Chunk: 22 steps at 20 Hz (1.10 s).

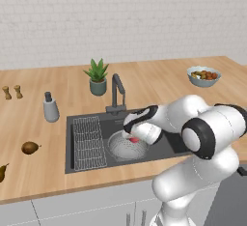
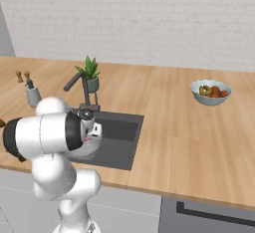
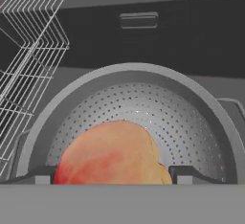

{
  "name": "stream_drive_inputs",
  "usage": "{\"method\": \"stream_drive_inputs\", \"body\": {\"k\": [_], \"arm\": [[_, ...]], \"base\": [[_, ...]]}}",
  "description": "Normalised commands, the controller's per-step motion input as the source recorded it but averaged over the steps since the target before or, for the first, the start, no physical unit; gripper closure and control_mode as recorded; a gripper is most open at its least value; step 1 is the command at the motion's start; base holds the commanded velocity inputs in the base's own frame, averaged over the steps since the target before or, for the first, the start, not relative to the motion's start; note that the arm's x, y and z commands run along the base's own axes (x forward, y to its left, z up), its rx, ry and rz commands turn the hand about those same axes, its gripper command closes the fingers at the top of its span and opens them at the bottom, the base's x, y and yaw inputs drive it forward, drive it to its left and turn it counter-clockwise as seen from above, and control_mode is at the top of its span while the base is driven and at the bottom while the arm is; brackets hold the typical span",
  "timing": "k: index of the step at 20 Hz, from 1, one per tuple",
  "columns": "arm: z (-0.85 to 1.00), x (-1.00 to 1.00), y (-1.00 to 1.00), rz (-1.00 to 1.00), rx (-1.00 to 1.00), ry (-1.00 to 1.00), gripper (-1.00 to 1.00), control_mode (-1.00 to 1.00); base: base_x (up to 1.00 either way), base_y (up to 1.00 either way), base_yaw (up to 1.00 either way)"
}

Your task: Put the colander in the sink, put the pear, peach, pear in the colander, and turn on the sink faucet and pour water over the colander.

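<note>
We have the gripper [image 1: 133, 137] low over the colander [image 1: 126, 146], which sits in the sink [image 1: 85, 120] under the faucet [image 1: 116, 93] so water can reach it. The jaws stand spread either side of the peach [image 3: 112, 153]; whether they still touch it we cannot tell. The peach is above the colander. One pear [image 1: 30, 147] lies on the table [image 1: 159, 82] left of the sink, another [image 1: 3, 171] at the edge. A wire rack [image 1: 89, 142] fills the sink's left part.
</note>
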Motion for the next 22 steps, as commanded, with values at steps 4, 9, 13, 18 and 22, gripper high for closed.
{"method": "stream_drive_inputs", "body": {"k": [4,9,13,18,22], "arm": [[-0.41,0.10,0.12,0.00,0.00,0.00,1.00,-1.00],[-0.34,0.00,0.10,0.00,0.00,0.00,1.00,-1.00],[-0.28,0.00,0.26,0.00,0.00,0.00,1.00,-1.00],[-0.15,0.02,0.21,0.00,0.00,0.00,-1.00,-1.00],[0.02,0.00,-0.07,0.00,0.00,0.00,-1.00,-1.00]], "base": [[0.00,0.00,0.00],[0.00,0.00,0.00],[0.00,0.00,0.00],[0.00,0.00,0.00],[0.00,0.00,0.00]]}}
